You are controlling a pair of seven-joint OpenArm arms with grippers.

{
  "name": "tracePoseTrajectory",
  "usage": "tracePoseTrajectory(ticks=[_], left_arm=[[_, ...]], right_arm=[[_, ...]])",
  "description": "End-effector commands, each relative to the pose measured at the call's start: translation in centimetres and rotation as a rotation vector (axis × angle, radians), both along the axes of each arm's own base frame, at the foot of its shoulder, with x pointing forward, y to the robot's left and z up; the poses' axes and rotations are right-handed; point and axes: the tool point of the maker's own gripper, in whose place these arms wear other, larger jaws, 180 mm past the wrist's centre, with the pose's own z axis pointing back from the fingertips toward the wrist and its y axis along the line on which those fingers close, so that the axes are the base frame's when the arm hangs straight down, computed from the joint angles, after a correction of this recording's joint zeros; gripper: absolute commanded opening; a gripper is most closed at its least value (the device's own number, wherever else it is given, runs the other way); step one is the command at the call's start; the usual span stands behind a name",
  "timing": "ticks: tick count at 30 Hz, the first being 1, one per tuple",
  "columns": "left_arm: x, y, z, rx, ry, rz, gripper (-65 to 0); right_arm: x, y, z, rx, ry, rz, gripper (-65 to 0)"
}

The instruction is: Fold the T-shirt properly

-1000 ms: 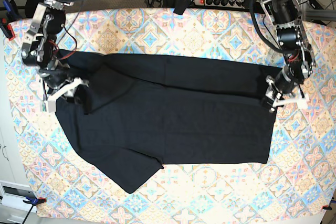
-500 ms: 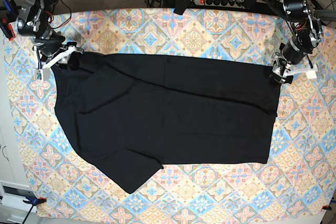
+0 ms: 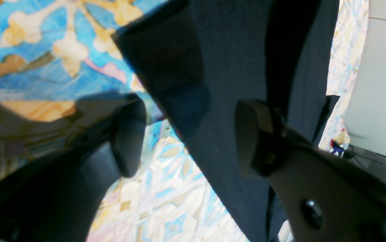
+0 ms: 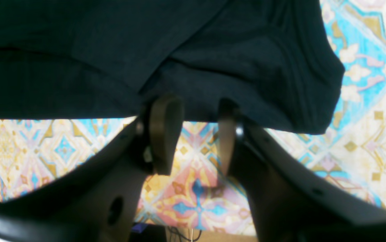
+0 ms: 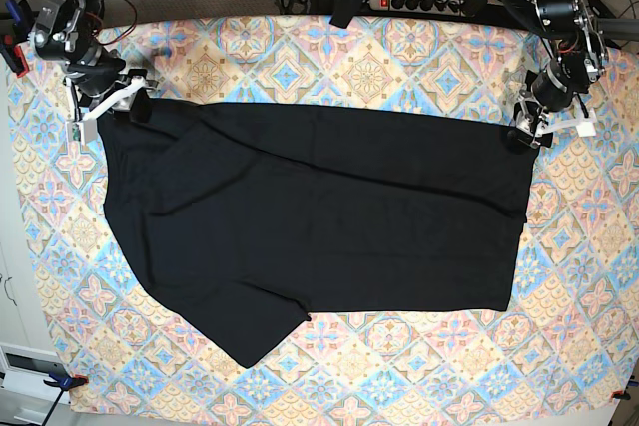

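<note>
Both grippers about as high as before; T-shirt (image 5: pixel 319 216) spread flatter (sleeve unfolded).

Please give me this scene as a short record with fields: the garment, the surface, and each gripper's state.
garment: black T-shirt, lying flat, one sleeve pointing to the near edge
surface: patterned tablecloth
left gripper: open, at the shirt's corner, cloth between the fingers but not pinched
right gripper: part open, at the shirt's edge; a grip cannot be told
fold: visible, a layer of cloth lies over the shirt
</note>
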Motion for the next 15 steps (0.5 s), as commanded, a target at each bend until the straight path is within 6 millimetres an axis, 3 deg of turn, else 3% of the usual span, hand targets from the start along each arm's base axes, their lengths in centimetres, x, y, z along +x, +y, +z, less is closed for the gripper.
tracePoseTrajectory(ticks=[1,8,10,13,15], left_arm=[[1.1,0.2,0.4,0.0,-0.02,0.007,-23.5],[3.8,-0.8,-1.1,-0.092,-0.01,0.045,-26.4],[4.4,-1.2,-0.8,-0.1,-0.023,0.036,-36.8],[4.6,-2.1,-0.8,-0.11,-0.018,0.002,-61.7],[4.5,-2.2,-0.9,-0.114,-0.013,-0.004,-65.0]], right_arm=[[0.9,-0.2,1.2,-0.009,-0.051,0.007,-43.9],[0.9,-0.3,1.2,-0.007,-0.05,0.003,-43.6],[0.9,-0.3,1.0,-0.002,-0.046,-0.002,-43.6],[0.5,-0.4,0.4,0.005,-0.028,-0.012,-43.6],[0.1,-0.7,-0.4,0.016,-0.006,-0.025,-43.6]])
